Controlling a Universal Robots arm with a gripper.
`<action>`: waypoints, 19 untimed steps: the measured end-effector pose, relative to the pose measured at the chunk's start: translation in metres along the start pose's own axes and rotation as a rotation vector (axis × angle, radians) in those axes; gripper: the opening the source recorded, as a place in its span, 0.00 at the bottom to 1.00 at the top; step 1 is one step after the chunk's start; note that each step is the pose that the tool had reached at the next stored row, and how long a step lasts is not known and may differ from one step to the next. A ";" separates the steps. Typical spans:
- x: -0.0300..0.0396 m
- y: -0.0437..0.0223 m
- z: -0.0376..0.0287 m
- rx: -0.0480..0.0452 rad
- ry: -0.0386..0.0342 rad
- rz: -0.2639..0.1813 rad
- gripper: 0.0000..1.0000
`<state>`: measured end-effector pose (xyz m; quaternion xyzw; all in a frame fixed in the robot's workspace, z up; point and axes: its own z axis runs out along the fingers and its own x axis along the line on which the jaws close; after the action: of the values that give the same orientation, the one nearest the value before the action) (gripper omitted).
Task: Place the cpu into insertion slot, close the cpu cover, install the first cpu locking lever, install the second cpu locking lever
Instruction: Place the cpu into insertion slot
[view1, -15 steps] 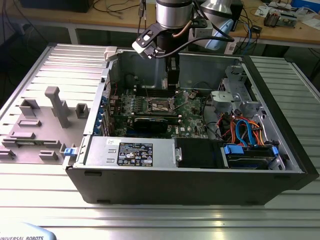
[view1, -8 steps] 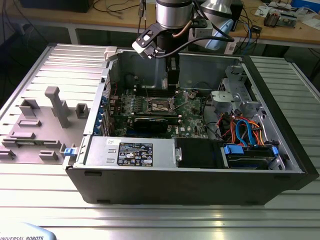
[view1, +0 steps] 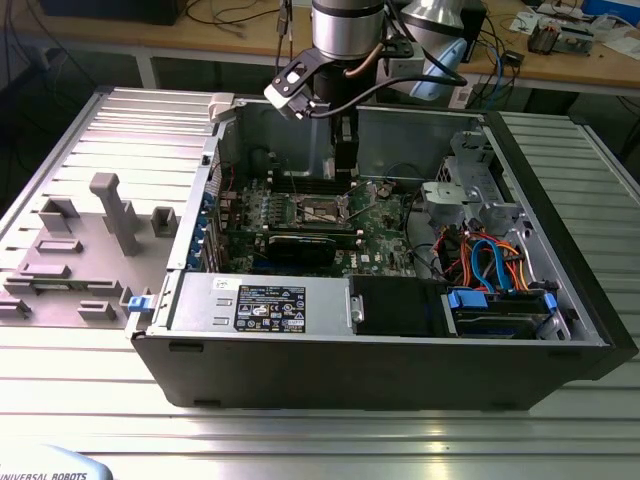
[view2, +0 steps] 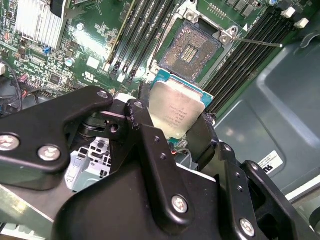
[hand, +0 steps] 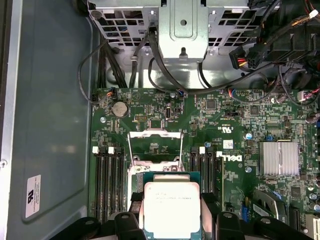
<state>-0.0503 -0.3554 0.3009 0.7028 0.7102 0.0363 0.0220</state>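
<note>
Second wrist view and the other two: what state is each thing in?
Small flat square silver-grey cpu: gripped, above the slot, not seated.
Black tool: shut on the cpu.
Square dark-centred insertion slot: empty, uncovered.
Thin silver metal cpu cover frame: swung open.
Thin wire locking lever: unlatched.
Black computer case: side open.

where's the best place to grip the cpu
Take the cpu by two opposite edges, ideally from its metal-top side, as the gripper holds it: a thin flat square whose underside should stay free to meet the slot.
</note>
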 end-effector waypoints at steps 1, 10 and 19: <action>0.0001 -0.0007 0.0013 0.0000 0.0001 0.000 0.54; 0.0022 -0.0139 0.0184 0.0025 0.0002 -0.001 0.54; 0.0043 -0.0156 0.0322 0.0030 0.0211 -0.005 0.54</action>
<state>-0.0633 -0.3507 0.2676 0.7006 0.7122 0.0426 0.0136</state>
